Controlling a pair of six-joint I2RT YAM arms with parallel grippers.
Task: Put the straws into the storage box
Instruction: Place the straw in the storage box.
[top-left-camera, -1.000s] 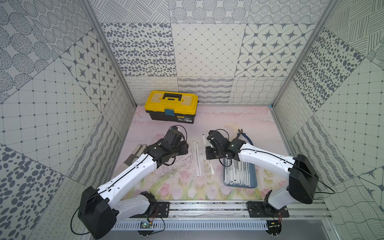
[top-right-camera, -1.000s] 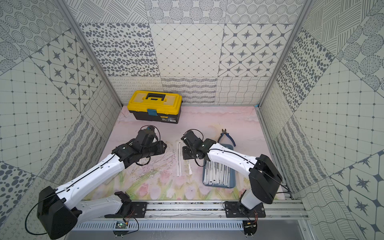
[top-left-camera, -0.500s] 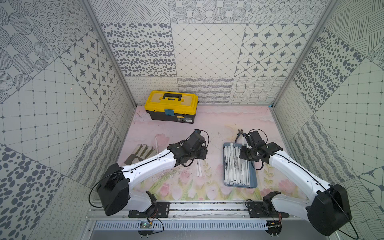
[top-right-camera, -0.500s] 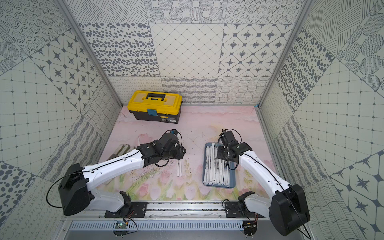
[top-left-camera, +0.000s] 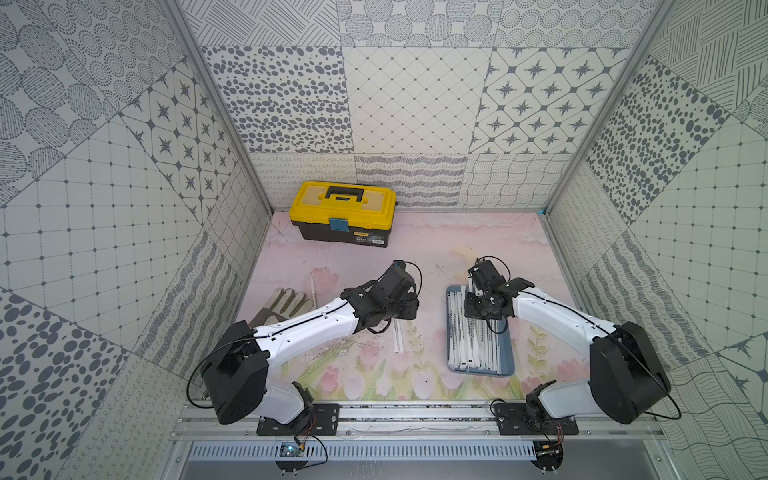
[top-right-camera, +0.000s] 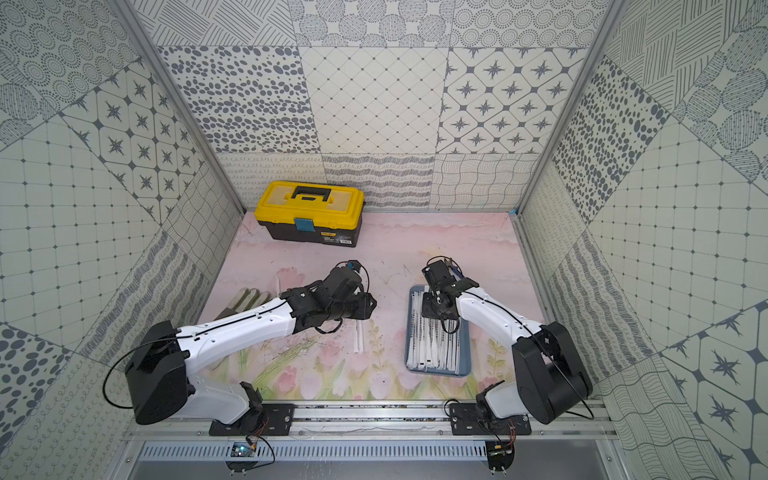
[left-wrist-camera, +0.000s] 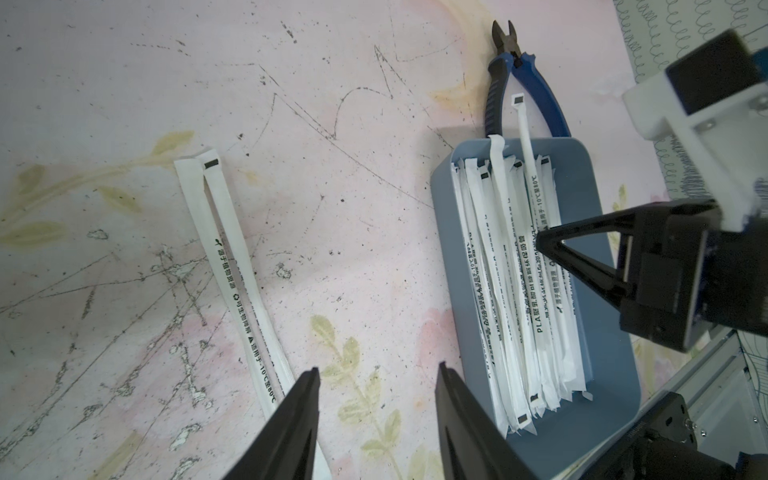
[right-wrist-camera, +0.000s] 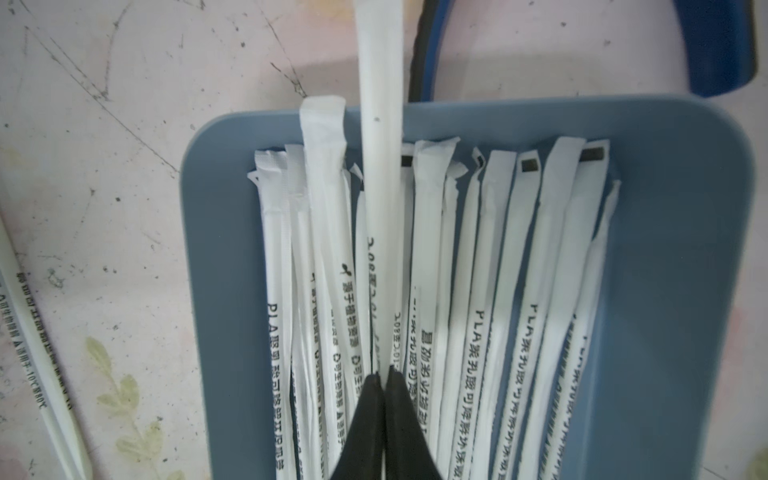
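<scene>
The blue-grey storage box (top-left-camera: 509, 353) (top-right-camera: 466, 353) lies at the right front of the mat with several wrapped straws (right-wrist-camera: 478, 291) side by side in it. My right gripper (right-wrist-camera: 382, 374) hangs over the box, shut on one straw (right-wrist-camera: 380, 124) whose far end sticks out past the box's rim (left-wrist-camera: 525, 137). Two loose straws (left-wrist-camera: 232, 266) (top-left-camera: 397, 337) lie together on the mat left of the box. My left gripper (left-wrist-camera: 378, 372) hovers open and empty between them and the box. One more straw (top-left-camera: 313, 286) lies by the glove.
Blue-handled pliers (left-wrist-camera: 536, 83) lie just beyond the box's far end. A yellow-lidded black toolbox (top-left-camera: 347, 212) stands at the back left. A work glove (top-left-camera: 282, 305) lies near the left wall, partly under my left arm. Patterned walls close in three sides.
My right gripper has gone from the loose straws at mid-mat to over the storage box, carrying one straw. My left arm has reached right, to the remaining loose straws.
</scene>
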